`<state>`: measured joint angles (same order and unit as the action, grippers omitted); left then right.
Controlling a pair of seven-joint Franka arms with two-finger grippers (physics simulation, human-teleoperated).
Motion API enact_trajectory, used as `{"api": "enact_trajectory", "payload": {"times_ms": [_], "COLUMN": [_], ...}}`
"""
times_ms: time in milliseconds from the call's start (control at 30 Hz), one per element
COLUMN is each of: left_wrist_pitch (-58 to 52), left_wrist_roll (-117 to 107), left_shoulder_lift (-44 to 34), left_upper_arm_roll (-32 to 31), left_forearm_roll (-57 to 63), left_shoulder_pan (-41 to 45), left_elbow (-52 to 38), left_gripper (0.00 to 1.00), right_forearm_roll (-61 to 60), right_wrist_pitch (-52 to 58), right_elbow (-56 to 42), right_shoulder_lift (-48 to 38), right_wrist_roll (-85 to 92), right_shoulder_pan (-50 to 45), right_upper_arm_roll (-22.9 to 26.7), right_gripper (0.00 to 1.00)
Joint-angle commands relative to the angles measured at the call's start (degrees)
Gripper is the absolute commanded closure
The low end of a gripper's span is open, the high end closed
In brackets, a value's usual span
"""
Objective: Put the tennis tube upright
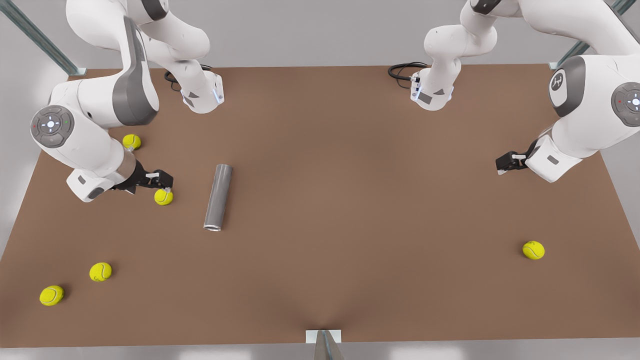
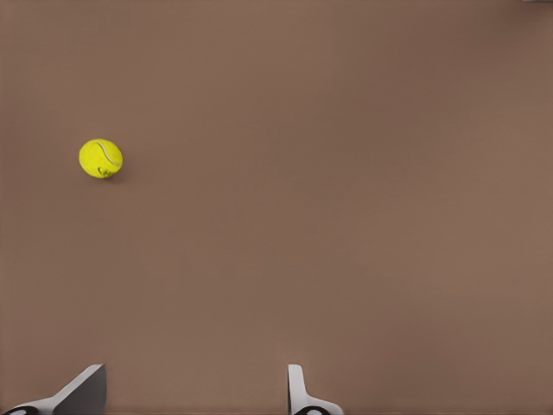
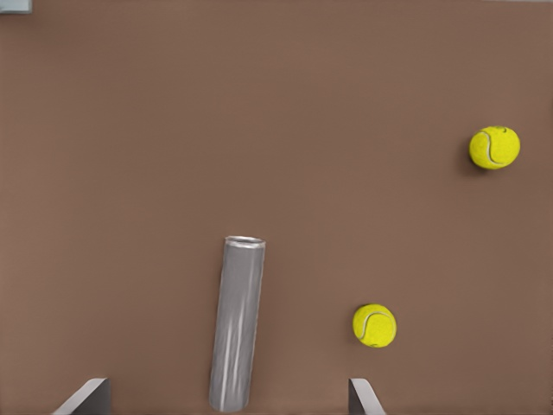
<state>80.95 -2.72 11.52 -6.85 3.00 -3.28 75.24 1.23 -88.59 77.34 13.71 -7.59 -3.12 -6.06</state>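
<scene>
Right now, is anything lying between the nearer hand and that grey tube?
Nothing visible does: bare table separates the right hand from the flat-lying tennis tube. One tennis ball sits by that hand, beside the path, not in it. The left hand waits far off.

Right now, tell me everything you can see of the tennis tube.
The tennis tube is a long plain grey cylinder with a metallic-looking sheen, lying on its side on the brown table, not upright. Its open mouth with a lighter rim points toward the front view's near edge. Nothing touches it; the right gripper, fingers open, sits beside it by a tennis ball.
</scene>
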Motion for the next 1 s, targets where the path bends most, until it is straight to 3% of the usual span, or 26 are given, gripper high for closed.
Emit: {"api": "enact_trajectory", "payload": {"times_ms": [0,233,333,533,800,967], "left_wrist_pitch": [0.00,0.26,0.35,0.35,0.44,0.44], "left_wrist_roll": [0.00,0.35,0.44,0.44,0.44,0.44], "left_shoulder_lift": [0.00,1.58,2.72,3.42,3.60,3.95], "left_upper_arm_roll": [0.00,0.09,0.09,0.09,0.09,0.09], "left_forearm_roll": [-0.01,0.08,0.08,0.08,0.08,0.08], "left_shoulder_pan": [-0.06,0.29,0.21,0.12,0.12,0.12], "left_elbow": [0.00,0.00,0.09,0.09,0.09,0.17], "left_gripper": [0.00,0.00,0.00,0.00,0.00,0.00], "right_forearm_roll": [0.00,-1.14,-1.76,-1.85,-1.85,0.18], "right_wrist_pitch": [0.09,0.53,-0.35,-23.55,-24.08,-38.58], "right_elbow": [0.00,0.79,6.41,28.56,29.09,45.96], "right_shoulder_lift": [-0.09,4.57,5.27,2.81,3.60,0.09], "right_wrist_roll": [-0.23,-1.10,-15.17,-22.64,-22.73,-18.25], "right_shoulder_pan": [-0.04,-2.05,-7.33,-5.05,-3.82,3.12], "right_upper_arm_roll": [0.00,-0.35,-0.44,-4.13,-4.92,-5.10], "right_gripper": [0.00,0.00,0.00,0.00,0.00,0.00]}}
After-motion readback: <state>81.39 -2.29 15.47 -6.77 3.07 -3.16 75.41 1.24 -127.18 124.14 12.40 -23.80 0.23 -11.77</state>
